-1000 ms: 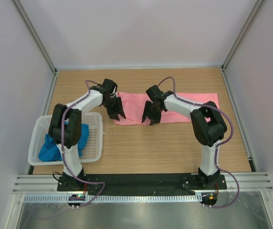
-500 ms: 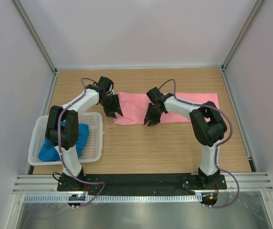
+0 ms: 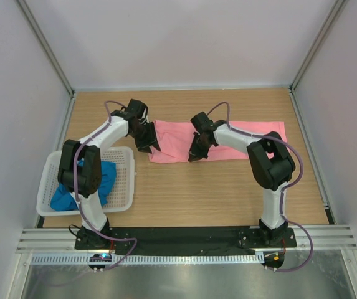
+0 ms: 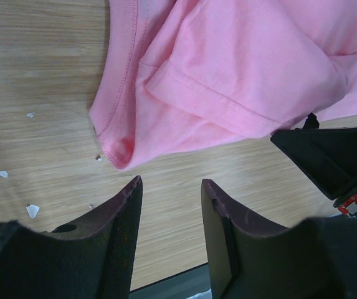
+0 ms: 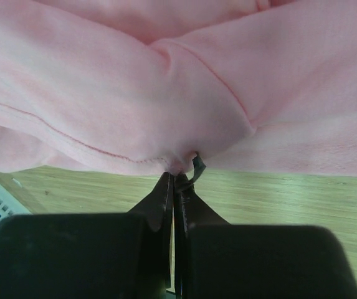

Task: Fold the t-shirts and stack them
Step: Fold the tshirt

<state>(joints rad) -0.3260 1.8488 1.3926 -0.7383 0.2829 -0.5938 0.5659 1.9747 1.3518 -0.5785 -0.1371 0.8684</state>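
The salmon pink t-shirt (image 3: 240, 138) lies in a long folded band across the back of the table. My right gripper (image 3: 194, 156) is shut on its near hem, the cloth (image 5: 134, 106) pinched at the fingertips (image 5: 166, 187). At the shirt's left end my left gripper (image 3: 151, 148) stands open over bare wood, just short of the pink corner (image 4: 119, 149), with nothing between its fingers (image 4: 128, 205). The bright blue t-shirt (image 3: 78, 187) sits crumpled in the basket.
A white perforated basket (image 3: 123, 180) stands at the near left, partly under the left arm. Small white flecks (image 4: 0, 177) dot the wood by the left gripper. Grey walls enclose the table on three sides.
My right gripper has closed onto the pink shirt's near hem. The left gripper has shifted slightly back and left toward the shirt's left end, staying open.
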